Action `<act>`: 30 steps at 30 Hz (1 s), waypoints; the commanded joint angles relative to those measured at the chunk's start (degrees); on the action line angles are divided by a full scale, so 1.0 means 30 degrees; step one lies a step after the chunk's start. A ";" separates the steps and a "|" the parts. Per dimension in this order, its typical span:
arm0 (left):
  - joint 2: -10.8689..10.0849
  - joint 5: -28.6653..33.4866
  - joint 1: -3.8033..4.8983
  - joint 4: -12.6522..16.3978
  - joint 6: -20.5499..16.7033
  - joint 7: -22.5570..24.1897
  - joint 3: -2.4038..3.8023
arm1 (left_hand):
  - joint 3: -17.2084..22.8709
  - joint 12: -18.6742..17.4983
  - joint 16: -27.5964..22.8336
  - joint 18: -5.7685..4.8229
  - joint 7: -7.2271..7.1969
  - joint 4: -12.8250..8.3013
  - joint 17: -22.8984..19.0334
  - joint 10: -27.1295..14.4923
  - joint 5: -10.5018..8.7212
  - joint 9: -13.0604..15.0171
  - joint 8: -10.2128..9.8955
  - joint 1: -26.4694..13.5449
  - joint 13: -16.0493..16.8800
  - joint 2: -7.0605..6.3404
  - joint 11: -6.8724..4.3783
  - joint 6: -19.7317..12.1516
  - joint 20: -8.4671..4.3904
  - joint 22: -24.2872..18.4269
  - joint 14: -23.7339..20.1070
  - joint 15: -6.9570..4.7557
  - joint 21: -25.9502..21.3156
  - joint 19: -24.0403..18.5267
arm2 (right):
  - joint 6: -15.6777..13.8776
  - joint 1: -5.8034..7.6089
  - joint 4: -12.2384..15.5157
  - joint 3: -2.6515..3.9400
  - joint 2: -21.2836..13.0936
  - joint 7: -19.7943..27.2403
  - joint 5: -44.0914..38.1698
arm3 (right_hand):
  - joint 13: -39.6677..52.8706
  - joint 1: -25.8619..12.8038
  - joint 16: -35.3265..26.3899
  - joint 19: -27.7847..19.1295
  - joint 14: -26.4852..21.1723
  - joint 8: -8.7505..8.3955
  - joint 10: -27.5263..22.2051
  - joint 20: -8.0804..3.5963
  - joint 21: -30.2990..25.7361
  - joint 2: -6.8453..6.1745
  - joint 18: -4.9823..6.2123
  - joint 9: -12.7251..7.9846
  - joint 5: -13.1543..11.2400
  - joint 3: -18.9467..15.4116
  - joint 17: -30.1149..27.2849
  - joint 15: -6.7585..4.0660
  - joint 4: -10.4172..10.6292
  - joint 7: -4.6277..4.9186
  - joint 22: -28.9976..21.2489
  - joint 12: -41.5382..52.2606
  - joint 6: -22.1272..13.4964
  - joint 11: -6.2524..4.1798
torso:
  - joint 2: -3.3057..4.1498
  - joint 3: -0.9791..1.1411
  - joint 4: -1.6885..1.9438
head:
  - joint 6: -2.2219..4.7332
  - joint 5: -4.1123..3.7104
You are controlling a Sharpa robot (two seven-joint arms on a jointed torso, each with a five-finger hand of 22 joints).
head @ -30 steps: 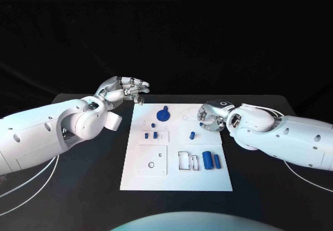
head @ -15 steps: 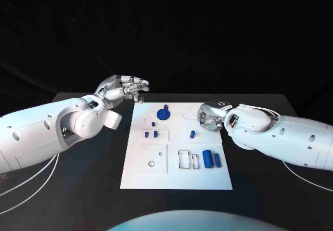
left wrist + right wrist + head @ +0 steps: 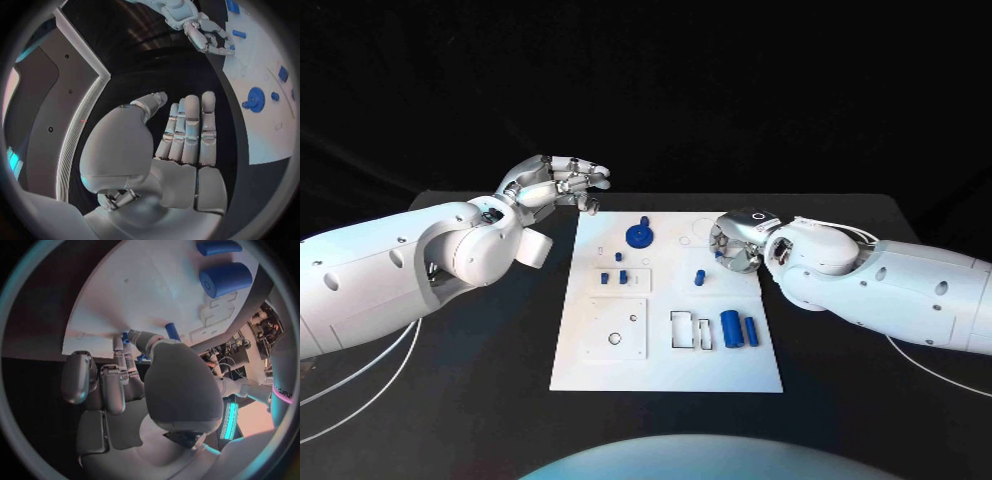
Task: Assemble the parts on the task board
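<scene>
Your board (image 3: 668, 370) lies in the middle of the head view, running from the frame's centre down toward the bottom, and its blue parts are spread over it: a round disc (image 3: 638, 237) near the upper middle, small pegs (image 3: 623, 277) left of centre, an upright peg (image 3: 700, 280) right of centre, and a thick cylinder (image 3: 730, 331) with a slimmer rod (image 3: 750, 334) just beside it at lower right, next to an open slot. They sit apart like this, I judge, so each can be picked singly and seated in its own recess. Your left hand (image 3: 557, 186) hangs at the upper left, off the board's far corner and above the table (image 3: 473, 400), its fingers loosely curled with gaps between them; the left wrist view shows the fingers (image 3: 190, 130) straight, side by side, and nothing in the palm, so it looks parked out of the way. Your right hand (image 3: 737, 243) hovers at the board's upper right edge, palm turned down toward the board, fingers bent inward. In the right wrist view its fingers (image 3: 112, 385) curl close to a small blue piece, but you cannot tell whether they pinch it or merely reach past it.
</scene>
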 commanded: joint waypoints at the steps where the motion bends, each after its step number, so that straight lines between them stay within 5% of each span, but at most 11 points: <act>1: -0.0003 0.0039 0.0007 0.0076 0.0352 -0.0068 0.0015 | 0.0076 0.0094 -0.0103 0.0185 0.0021 -0.0006 -0.0038 -0.0072 -0.0123 0.0000 -0.0046 -0.0153 -0.0032 -0.0019 0.0115 -0.0111 -0.0159 -0.0022 -0.0122 -0.0054 -0.0080 -0.0015 | 0.0438 -0.0209 -0.0050 -0.0103 0.0084 -0.0214 -0.0409 | -0.0047 -0.0104 0.0051 0.0184 0.0916 0.0105 0.0131 -0.0023 0.0119 0.0047 -0.0259 0.0044 -0.0098 0.0116 -0.0001 -0.0195 -0.0036 -0.0014 0.2566 -0.0082 0.0092 -0.0010 | 0.0023 -0.0003 -0.0008 | -0.0020 0.0003; 12: 0.0001 0.0011 0.0008 0.0093 0.0381 -0.0109 0.0015 | 0.0091 0.0093 -0.0108 0.0182 0.0028 -0.0021 -0.0047 -0.0093 -0.0133 -0.0001 -0.0054 -0.0143 -0.0040 -0.0015 0.0121 -0.0140 -0.0155 -0.0030 -0.0135 -0.0047 -0.0100 -0.0019 | -0.0517 -0.0359 0.0026 -0.0100 0.0224 -0.0913 -0.0764 | 0.0054 0.0065 0.0037 0.0493 0.0939 0.1063 0.1859 -0.0456 0.0803 0.0990 -0.0382 0.0872 -0.0594 0.1094 -0.0086 -0.0694 -0.1134 -0.0454 0.2940 -0.0045 0.1198 -0.0582 | -0.0025 -0.0025 0.0031 | -0.0107 -0.0018; 30: 0.0052 -0.0018 0.0009 0.0049 0.0495 -0.0267 0.0015 | 0.0168 0.0091 -0.0112 0.0179 0.0063 -0.0110 -0.0078 -0.0175 -0.0094 -0.0005 -0.0086 -0.0072 -0.0069 -0.0009 0.0148 -0.0260 -0.0145 -0.0054 -0.0162 -0.0031 -0.0169 -0.0022 | -0.2322 -0.0365 0.0658 -0.0018 -0.0106 -0.1509 -0.1401 | 0.0146 -0.0095 0.0022 0.0564 0.0948 0.1304 0.2428 -0.0606 0.0976 0.1020 -0.0423 0.1282 -0.0881 0.1808 -0.0123 -0.0813 -0.1802 -0.0515 0.3079 -0.0252 0.1268 -0.0701 | -0.0039 -0.0018 -0.0003 | -0.0038 0.0043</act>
